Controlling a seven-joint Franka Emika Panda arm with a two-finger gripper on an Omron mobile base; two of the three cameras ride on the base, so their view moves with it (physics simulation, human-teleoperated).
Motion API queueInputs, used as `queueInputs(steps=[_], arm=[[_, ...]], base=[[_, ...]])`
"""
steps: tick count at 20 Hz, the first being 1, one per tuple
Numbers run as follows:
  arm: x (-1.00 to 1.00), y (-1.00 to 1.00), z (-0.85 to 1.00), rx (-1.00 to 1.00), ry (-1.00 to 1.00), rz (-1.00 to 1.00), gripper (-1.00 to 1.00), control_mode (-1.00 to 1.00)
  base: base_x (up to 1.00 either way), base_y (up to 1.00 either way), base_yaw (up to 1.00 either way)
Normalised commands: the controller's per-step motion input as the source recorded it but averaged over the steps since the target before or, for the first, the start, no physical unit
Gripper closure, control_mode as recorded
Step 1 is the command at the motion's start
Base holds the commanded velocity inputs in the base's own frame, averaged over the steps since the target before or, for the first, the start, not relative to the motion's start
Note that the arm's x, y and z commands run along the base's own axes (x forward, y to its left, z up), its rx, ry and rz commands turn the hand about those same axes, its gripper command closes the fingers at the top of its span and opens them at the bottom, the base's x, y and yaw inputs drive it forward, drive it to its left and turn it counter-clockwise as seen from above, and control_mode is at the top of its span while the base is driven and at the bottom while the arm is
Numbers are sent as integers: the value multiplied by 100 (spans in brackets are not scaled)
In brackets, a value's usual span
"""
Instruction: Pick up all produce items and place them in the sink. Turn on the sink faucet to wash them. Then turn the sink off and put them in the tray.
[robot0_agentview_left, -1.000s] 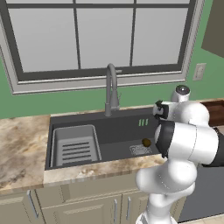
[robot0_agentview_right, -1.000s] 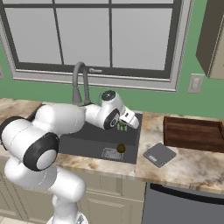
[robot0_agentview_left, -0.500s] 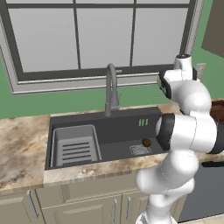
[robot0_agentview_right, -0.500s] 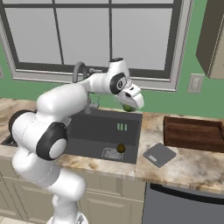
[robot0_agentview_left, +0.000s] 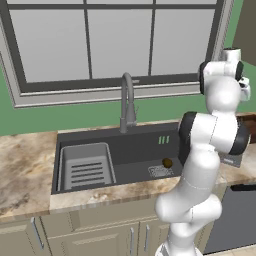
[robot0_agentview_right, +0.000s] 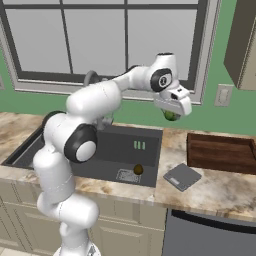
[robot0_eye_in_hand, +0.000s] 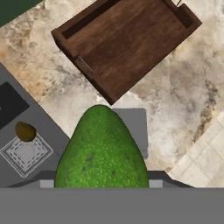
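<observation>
Holding the bright green produce item (robot0_eye_in_hand: 101, 151), the gripper (robot0_agentview_right: 172, 113) is clamped on it high above the counter (robot0_agentview_right: 215, 187), between the sink (robot0_agentview_right: 110, 150) and the tray (robot0_agentview_right: 222, 152); the dark brown item (robot0_agentview_right: 138, 170) lies beside the drain grate (robot0_agentview_right: 127, 175)

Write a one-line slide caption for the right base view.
End effector holds the green produce item above the counter between sink and wooden tray; the brown item sits by the drain.

Glossy white rounded arm (robot0_agentview_right: 95, 100) segments, dark grey joint bands, white boxy hand (robot0_agentview_right: 172, 106)
</observation>
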Motion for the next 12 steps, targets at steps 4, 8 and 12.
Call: queueInputs(steps=[4,8,12], arm=[[0,-69,-50,0,-18,0,100,-100],[3,-38,-41,0,-25,3,100,-100],[24,-39,-18,0,-16,2,100,-100]], base=[[0,0,0],[0,0,0],[0,0,0]])
